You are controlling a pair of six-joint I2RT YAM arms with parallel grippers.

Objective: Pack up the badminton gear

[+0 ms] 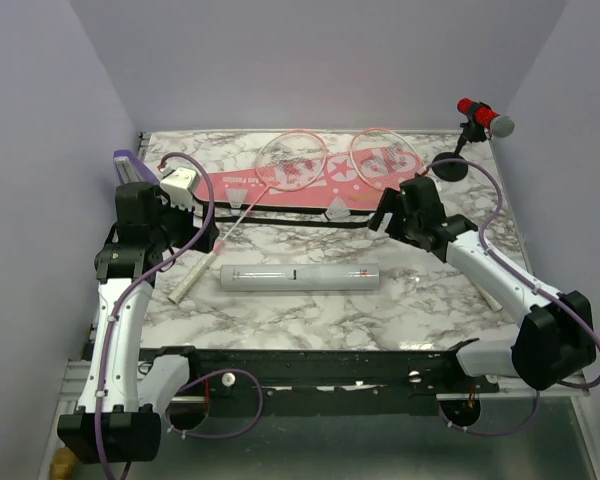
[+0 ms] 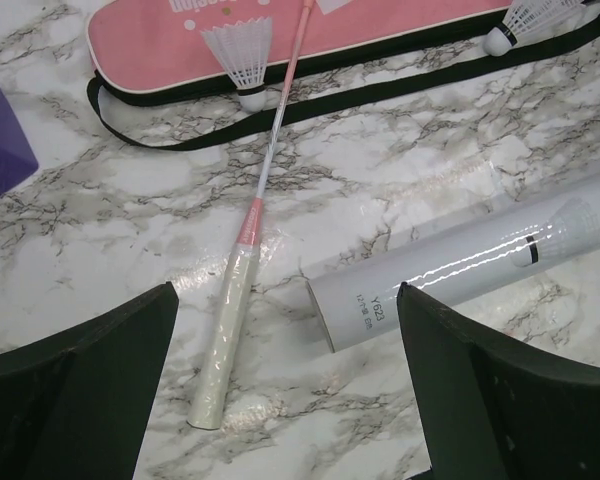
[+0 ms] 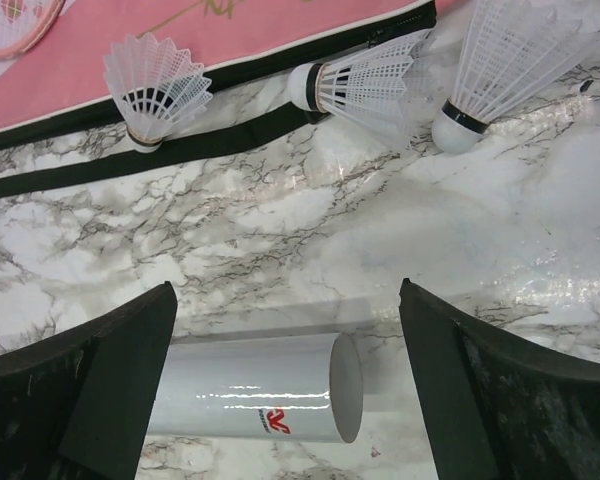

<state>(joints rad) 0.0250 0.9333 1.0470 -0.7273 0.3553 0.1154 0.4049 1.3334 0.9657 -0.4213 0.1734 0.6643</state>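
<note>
The pink-and-black racket bag lies flat at the back, with two pink-framed rackets resting heads-up on it. The left racket's white handle lies on the marble beside the end of the white tube. Four white shuttlecocks lie by the bag's black strap. My left gripper is open and empty above the handle and the tube's left end. My right gripper is open and empty above the tube's right end.
A red-and-grey microphone on a black stand stands at the back right. A purple box sits at the back left. Walls close the table on three sides.
</note>
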